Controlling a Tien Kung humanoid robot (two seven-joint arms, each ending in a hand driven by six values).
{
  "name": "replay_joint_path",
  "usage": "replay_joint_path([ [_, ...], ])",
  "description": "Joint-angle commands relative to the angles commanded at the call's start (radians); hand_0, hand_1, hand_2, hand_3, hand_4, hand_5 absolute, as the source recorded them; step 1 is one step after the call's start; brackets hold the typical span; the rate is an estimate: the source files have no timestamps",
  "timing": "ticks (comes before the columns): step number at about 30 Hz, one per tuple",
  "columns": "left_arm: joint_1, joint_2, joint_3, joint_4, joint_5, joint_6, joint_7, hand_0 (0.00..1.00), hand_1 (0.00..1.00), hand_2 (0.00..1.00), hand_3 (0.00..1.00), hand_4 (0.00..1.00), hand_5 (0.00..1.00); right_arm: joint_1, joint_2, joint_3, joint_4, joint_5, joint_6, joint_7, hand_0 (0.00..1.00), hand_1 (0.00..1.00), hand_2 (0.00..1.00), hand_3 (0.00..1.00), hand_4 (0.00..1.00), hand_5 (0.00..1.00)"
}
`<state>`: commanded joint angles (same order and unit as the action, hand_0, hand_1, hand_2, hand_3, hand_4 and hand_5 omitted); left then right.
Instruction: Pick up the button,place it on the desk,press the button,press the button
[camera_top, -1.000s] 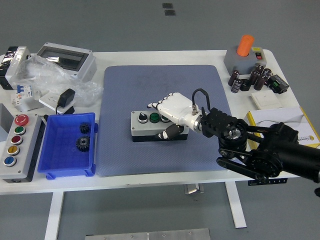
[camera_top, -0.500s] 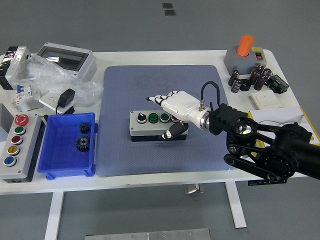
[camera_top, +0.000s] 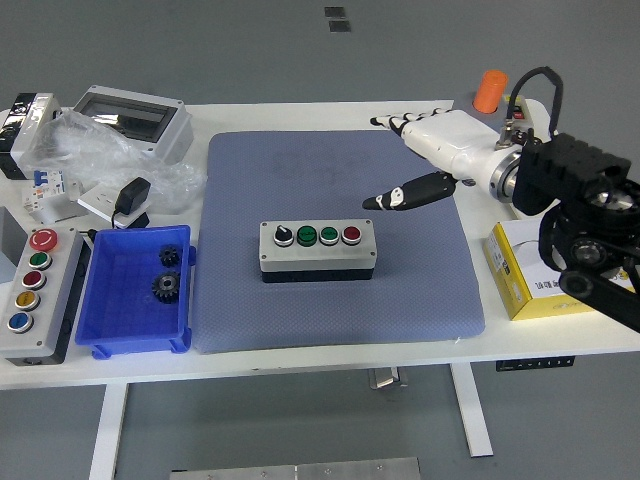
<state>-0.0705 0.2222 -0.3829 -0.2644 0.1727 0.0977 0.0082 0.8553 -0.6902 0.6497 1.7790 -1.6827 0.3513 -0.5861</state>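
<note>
Right hand (camera_top: 425, 160) raised over the mat's far right corner, palm down, fingers spread and holding nothing, thumb pointing toward the bench centre. Button box (camera_top: 318, 250) lies flat mid-mat (camera_top: 240, 310), set down, well apart from the hand. For the press, I would lower one fingertip squarely onto a single cap, keeping the others clear of neighbouring buttons.

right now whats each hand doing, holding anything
Right hand: open, fingers spread, holding nothing, raised above the mat, apart from the button box.
Left hand: not in view.
</note>
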Motion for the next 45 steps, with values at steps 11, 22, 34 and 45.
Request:
replay_joint_path([
  [11,-0.001,0.001,-0.018,0.0,0.018,0.0,0.016,0.635,0.589,0.564,0.55,0.341,0.002,0.047,0.037,-0.077,0.0,0.242,0.188,-0.059,0.542,0.491,0.399,0.998,0.395,0.205],
  [22,-0.004,0.001,-0.026,-0.001,0.025,-0.006,0.02,0.638,0.592,0.564,0.55,0.32,0.002,0.071,0.11,-0.151,0.0,0.22,0.137,-0.059,0.43,0.452,0.321,0.998,0.253,0.115],
  [34,-0.008,0.003,-0.031,-0.001,0.023,-0.022,0.011,0.638,0.594,0.563,0.549,0.313,0.002,0.061,0.164,-0.212,-0.106,0.191,0.114,-0.052,0.436,0.435,0.312,0.998,0.215,0.073],
  [45,-0.006,0.004,-0.027,0.0,0.014,-0.027,0.001,0.639,0.593,0.563,0.549,0.31,0.002,0.05,0.17,-0.236,-0.18,0.184,0.108,-0.047,0.439,0.438,0.302,0.998,0.196,0.047],
])
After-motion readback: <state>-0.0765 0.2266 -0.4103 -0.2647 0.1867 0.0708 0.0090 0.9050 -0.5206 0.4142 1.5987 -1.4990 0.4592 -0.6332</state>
